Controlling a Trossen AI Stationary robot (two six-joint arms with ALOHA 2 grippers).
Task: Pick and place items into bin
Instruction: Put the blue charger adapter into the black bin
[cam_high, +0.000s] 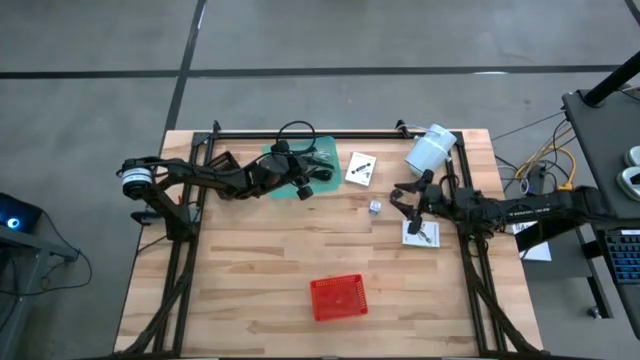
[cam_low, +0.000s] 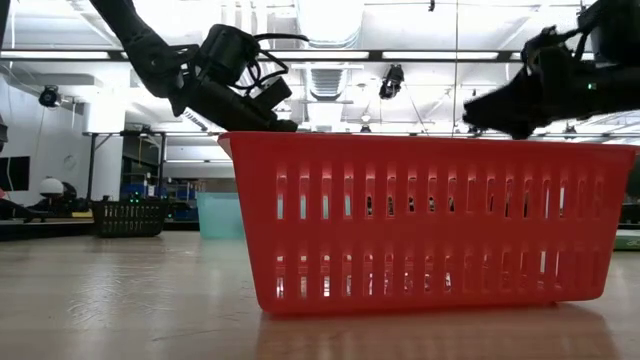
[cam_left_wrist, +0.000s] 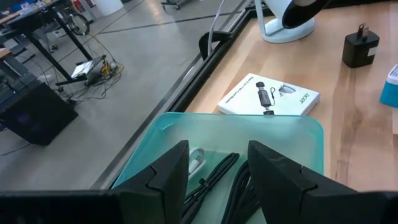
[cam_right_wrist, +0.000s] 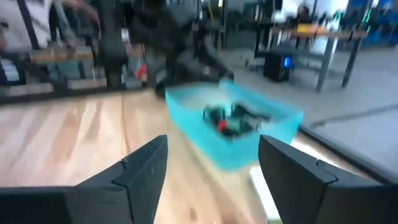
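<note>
The red bin (cam_high: 338, 297), a slotted plastic basket, sits low in the centre of the high view, its long axis running left to right. Black coiled cables (cam_left_wrist: 227, 177) lie in a teal tray (cam_high: 272, 160) at upper centre, running lengthwise between the left gripper (cam_left_wrist: 214, 165) fingers, which are spread apart above them. A white card (cam_high: 360, 167) lies tilted just right of the tray. The right gripper (cam_right_wrist: 211, 163) hangs spread over another card (cam_high: 421, 233) at centre right, partly hiding it.
</note>
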